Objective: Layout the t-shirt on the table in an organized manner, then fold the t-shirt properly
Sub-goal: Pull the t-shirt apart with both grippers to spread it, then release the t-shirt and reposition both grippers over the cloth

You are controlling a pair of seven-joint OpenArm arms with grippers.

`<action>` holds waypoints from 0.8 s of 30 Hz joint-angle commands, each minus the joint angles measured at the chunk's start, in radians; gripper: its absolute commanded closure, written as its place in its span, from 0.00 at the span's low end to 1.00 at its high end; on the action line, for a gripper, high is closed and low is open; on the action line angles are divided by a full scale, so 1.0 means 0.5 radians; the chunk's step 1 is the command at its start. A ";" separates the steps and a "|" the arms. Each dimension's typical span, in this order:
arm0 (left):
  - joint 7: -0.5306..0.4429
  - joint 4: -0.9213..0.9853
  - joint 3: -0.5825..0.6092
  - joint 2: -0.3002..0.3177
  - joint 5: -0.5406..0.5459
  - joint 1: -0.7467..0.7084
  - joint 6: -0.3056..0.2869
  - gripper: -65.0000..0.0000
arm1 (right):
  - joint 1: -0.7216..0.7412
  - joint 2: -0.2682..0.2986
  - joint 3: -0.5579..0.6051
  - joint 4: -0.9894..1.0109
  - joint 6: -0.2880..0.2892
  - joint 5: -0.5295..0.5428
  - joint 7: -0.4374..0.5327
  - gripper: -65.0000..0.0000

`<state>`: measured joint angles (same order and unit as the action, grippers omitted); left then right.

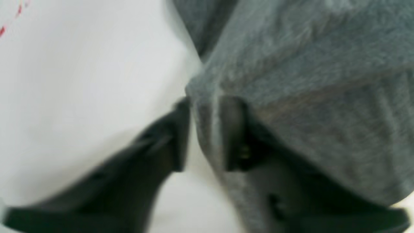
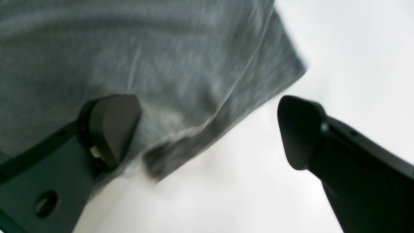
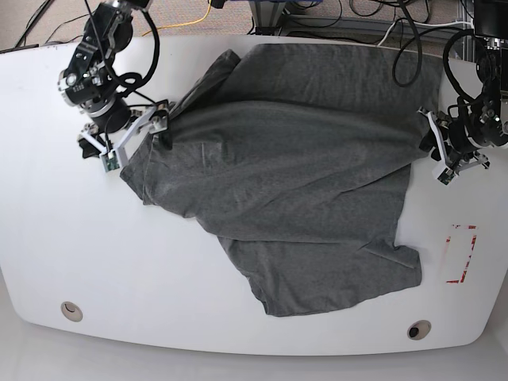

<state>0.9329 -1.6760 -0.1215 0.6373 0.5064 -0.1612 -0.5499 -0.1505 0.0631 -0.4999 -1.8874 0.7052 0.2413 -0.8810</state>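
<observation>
The t-shirt (image 3: pixel 294 175) lies spread across the middle of the worktop (image 3: pixel 48 230), partly flattened but creased, with one corner trailing toward the near edge and a bunched fold at the far left in the base view. The right end effector (image 2: pixel 207 129) sits at that view's left edge of the shirt; its fingers (image 2: pixel 111 126) stand wide apart, one resting over the cloth, the other over bare worktop, and a hem corner lies loose between them, not gripped. The left end effector (image 1: pixel 203 136) is at the shirt's opposite edge, on the base view's right. Its wrist view is blurred: the fingers (image 1: pixel 176 136) stand a narrow gap apart with a fold of grey cloth running through that gap and draping over one finger; whether the cloth is pinched or merely lying there cannot be told. A red tape rectangle (image 3: pixel 460 252) marks the worktop near the left arm, just clear of the shirt. Two round grommet holes (image 3: pixel 71 309) sit along the near edge. Cables (image 3: pixel 405 40) run past the far edge.
</observation>
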 commanded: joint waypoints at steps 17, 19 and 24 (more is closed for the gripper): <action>0.060 -0.145 -0.072 0.044 -0.054 0.048 0.003 0.45 | 0.481 0.161 0.004 0.296 -0.014 0.025 -0.173 0.00; 0.060 -0.148 -0.072 0.040 -0.051 0.054 0.003 0.45 | 0.453 0.161 0.004 0.299 -0.014 0.025 -0.161 0.00; 0.063 -0.252 -0.072 0.019 -0.045 0.045 -0.040 0.45 | 0.477 0.158 0.004 0.444 -0.014 0.035 -0.047 0.00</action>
<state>0.9791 -1.7569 -0.1463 0.6350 0.4755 -0.1486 -0.5556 0.0597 0.1310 -0.4965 -1.6859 0.6991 0.2432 -0.9470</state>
